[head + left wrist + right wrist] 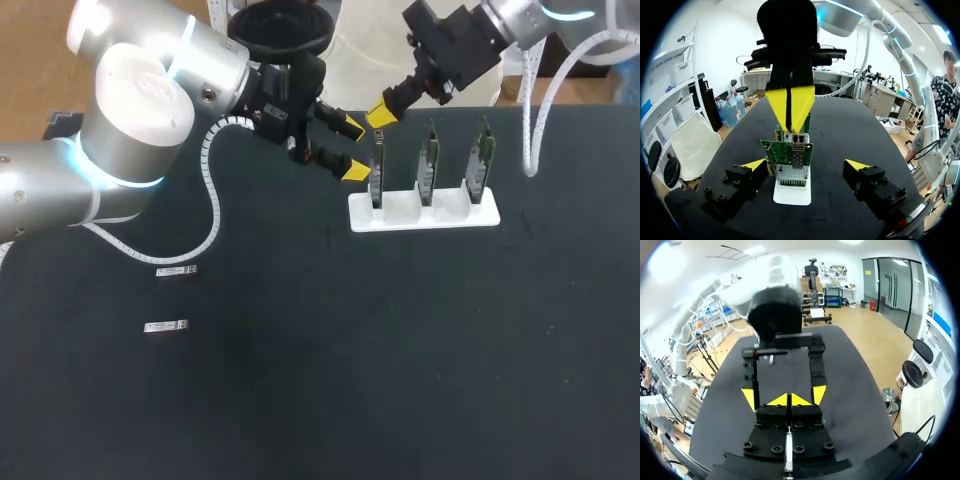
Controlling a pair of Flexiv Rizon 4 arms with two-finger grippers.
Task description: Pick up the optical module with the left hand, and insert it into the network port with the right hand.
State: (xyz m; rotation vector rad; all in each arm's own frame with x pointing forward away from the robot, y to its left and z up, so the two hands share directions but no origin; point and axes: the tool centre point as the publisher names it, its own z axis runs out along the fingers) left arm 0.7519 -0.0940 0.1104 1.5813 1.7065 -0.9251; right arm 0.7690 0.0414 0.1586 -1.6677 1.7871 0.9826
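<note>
Left gripper (352,148) is noted spread wide, with no object between its fingers, just beside the end of the white holder (470,214) at the far part of the dark tabletop (400,360). In the left wrist view this gripper (806,165) is seen with one yellow tip to either side of the nearest network card (785,149). Whether a tip touches the card's edge cannot be judged.

Right gripper (382,113) is recorded above the same card, tips pressed together and pointed down at it. In the left wrist view its joined tips (790,111) are seen directly over the silver port (799,142) on the card. Whether anything is pinched between them cannot be told. In the right wrist view the right gripper (789,400) is flanked by the two spread tips of the left gripper, one on each side.

Three green cards are held upright in the holder, in a row. The one being attended is the card (376,182) at the end nearest the left arm.

Two optical modules are seen lying flat on the tabletop under the left arm, well apart from the holder. One (177,270) lies farther back, the other (165,327) nearer the front. Neither is touched by a gripper.
</note>
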